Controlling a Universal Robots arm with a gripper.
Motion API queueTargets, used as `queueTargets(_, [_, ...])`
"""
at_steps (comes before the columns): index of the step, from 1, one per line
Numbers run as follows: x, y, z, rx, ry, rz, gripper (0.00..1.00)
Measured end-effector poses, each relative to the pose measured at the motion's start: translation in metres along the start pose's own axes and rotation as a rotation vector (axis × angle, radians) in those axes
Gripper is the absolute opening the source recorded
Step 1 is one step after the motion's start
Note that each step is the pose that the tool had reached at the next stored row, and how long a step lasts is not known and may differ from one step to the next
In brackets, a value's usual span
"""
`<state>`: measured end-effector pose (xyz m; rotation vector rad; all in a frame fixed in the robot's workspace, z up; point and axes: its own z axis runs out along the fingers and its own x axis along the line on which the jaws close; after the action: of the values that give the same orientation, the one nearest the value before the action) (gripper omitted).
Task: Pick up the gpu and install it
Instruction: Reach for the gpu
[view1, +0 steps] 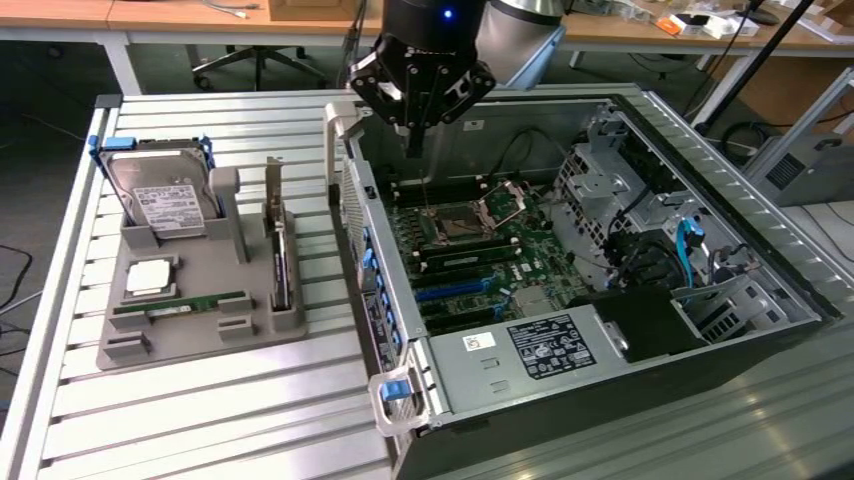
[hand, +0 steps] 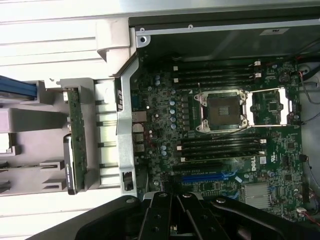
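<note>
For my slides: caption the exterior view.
Shut gripper above the open computer case; gpu stands in the gray tray beside it.

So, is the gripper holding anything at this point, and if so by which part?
Nothing is held. The gripper is shut and empty above the open computer case; the gpu stands untouched in the grey holder beside it.

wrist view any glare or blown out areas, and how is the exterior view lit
Wrist view: the slatted table washes out to near white, and the tool is a dark mass. Exterior view: even light, a mild sheen on the table slats, no hard shadows.
</note>
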<state>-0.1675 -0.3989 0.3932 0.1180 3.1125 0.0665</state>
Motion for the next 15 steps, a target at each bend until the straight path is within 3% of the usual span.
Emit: queueTargets(15, [0.005,-0.0004,-0.0001,0.0005,0.0,0.0,0.11])
